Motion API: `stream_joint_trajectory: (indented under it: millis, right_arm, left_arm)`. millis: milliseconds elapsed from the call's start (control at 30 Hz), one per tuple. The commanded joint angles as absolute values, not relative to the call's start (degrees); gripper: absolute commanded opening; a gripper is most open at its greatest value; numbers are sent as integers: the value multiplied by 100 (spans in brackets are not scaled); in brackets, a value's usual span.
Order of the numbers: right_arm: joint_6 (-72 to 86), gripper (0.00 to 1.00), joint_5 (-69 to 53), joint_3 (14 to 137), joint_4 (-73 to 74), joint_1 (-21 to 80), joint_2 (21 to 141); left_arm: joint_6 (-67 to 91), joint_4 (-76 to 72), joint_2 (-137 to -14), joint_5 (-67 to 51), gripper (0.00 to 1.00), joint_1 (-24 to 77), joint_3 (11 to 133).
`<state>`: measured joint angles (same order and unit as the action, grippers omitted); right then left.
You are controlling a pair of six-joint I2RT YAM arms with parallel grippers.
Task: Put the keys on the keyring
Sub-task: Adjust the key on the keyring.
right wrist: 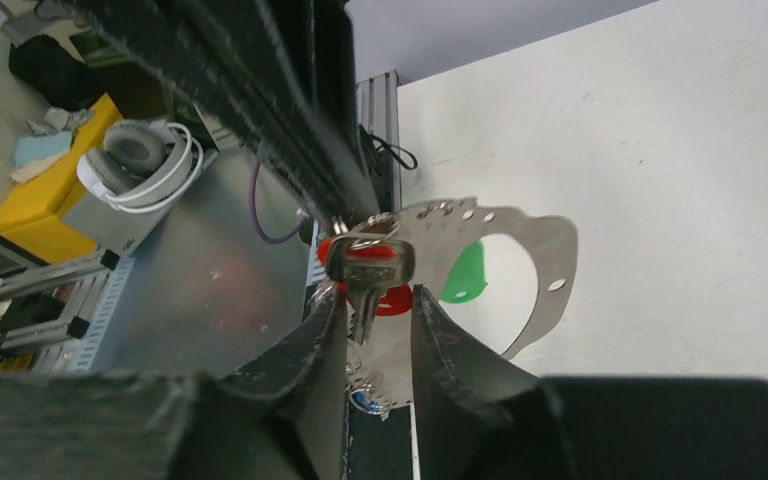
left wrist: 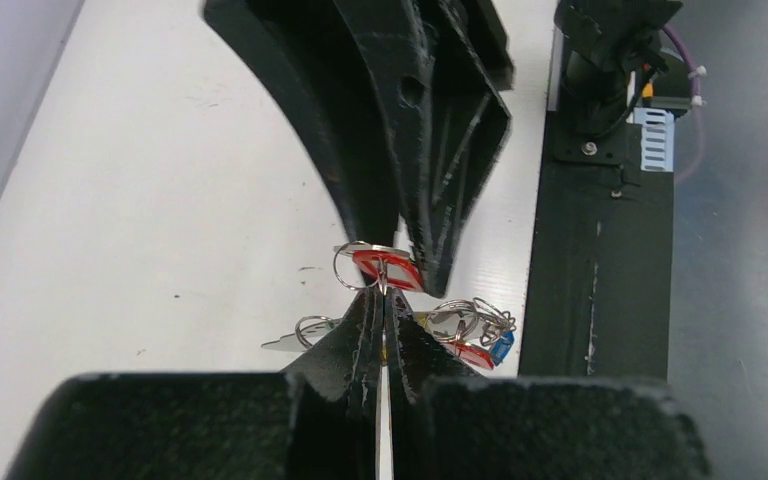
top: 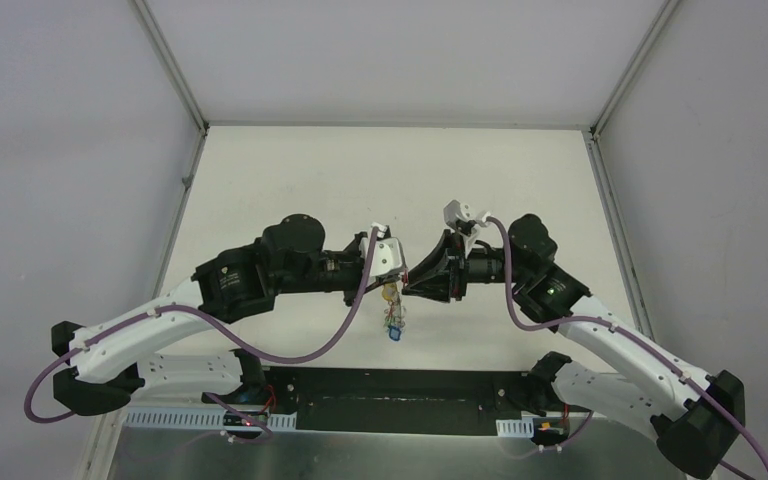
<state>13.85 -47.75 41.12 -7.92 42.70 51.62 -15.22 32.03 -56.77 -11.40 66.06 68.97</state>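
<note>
My left gripper (left wrist: 382,292) is shut on the thin grey keyring, seen edge-on between its fingers. In the right wrist view the keyring (right wrist: 555,270) is a flat grey loop with small holes. A silver key (right wrist: 368,262) with a red head hangs from it on a small ring. The key's blade points down between the fingers of my right gripper (right wrist: 375,305), which stand apart round it. A green key head (right wrist: 463,272) shows through the loop. More keys and rings (left wrist: 470,330) with a blue tag dangle below. Both grippers meet above mid-table (top: 402,285).
The white table (top: 390,180) has grey walls on three sides. A black base plate (top: 390,395) runs along the near edge between the arm bases. Headphones (right wrist: 140,160) on a yellow box lie off the table.
</note>
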Motion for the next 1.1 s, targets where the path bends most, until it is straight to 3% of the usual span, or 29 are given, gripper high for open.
stream_joint_trajectory:
  millis: [0, 233, 567, 967, 1033, 1067]
  right_arm:
    - [1488, 20, -4958, 4067, -1230, 4298, 5154]
    - [1417, 0, -4673, 3827, -1165, 4298, 4926]
    - [1220, 0, -3933, 3529, -704, 4298, 4616]
    - [1028, 0, -4374, 3655, -425, 4298, 5001]
    - [955, 11, -4280, 3681, -339, 4298, 4855]
    - [940, 23, -4221, 3689, -313, 4298, 4754]
  left_arm:
    - [-1407, 2911, -5632, -1151, 0, 6654, 7031]
    - [-1393, 2914, -5570, -1173, 0, 6654, 7023]
    - [-1326, 2869, -5365, -1199, 0, 6659, 6994]
    - [-1178, 2140, -5310, -1454, 0, 6654, 6726]
    - [-1178, 2127, -5302, -1438, 0, 6658, 6707]
    - [-1178, 2135, -5298, -1429, 0, 6654, 6700]
